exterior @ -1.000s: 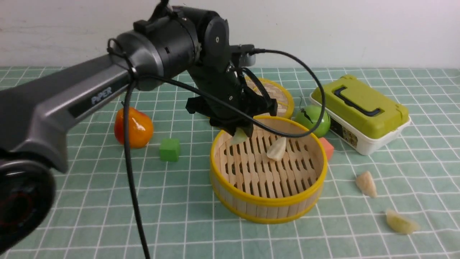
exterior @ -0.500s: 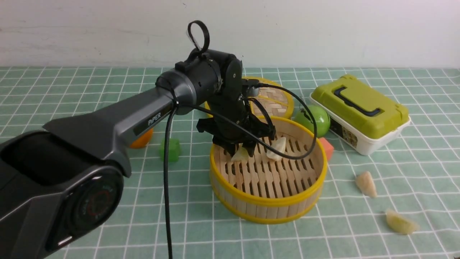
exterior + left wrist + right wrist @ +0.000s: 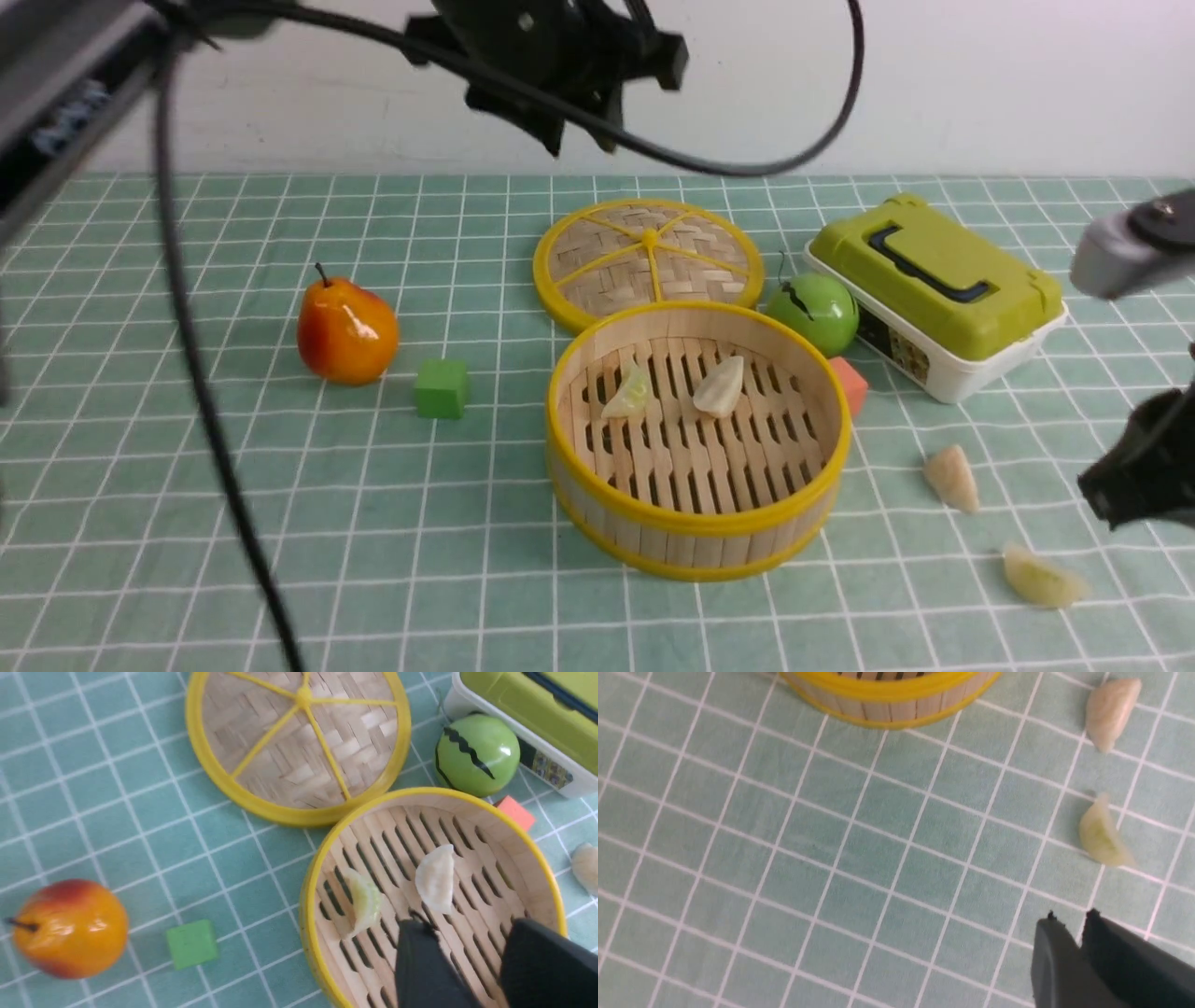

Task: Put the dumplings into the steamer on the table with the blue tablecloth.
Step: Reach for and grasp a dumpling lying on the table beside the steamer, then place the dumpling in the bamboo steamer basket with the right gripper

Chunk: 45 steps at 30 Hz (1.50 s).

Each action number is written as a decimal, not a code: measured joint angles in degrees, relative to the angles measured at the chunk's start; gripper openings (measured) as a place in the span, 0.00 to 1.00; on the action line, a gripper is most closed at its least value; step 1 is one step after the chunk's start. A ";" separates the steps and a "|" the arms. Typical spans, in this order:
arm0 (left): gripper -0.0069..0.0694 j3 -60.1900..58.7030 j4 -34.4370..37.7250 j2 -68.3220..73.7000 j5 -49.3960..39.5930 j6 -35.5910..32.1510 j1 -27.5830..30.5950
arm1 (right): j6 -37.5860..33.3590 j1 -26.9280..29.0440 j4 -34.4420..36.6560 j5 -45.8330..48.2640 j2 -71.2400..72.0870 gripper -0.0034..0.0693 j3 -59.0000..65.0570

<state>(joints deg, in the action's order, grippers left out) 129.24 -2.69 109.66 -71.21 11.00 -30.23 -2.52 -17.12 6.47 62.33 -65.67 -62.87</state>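
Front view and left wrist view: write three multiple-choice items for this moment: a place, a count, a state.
1. Where is the steamer lid? A: flat on the blue tablecloth, beyond the steamer. B: covering the steamer. C: inside the steamer.
2. How many dumplings lie inside the steamer? A: none. B: four. C: two.
3. The left gripper is: A: shut on a dumpling. B: open and empty. C: shut on the lid.
Answers: A, the lid rests on cloth past the far rim; C, two lie on the slats; B, its fingers stand apart with nothing between.
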 joint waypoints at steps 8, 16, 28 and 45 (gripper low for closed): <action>0.07 -22.11 -1.51 -20.58 -0.05 -0.17 3.74 | -3.79 11.53 8.36 -5.14 -12.62 0.19 -2.42; 0.07 -51.55 4.74 -40.92 2.51 -0.29 3.74 | -4.23 12.13 7.95 -16.18 -28.65 0.53 -2.55; 0.07 -72.55 6.15 -51.04 4.89 -0.43 3.74 | -1.44 12.13 1.91 -27.90 -43.79 0.71 -7.39; 0.07 -72.87 6.10 -51.39 5.50 -0.43 3.74 | -1.20 1.91 -0.49 -15.43 -36.71 0.37 -18.50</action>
<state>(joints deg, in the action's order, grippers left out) 56.37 3.40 58.26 -65.71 10.57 -26.49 -3.72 -15.20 5.98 46.89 -102.39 -81.37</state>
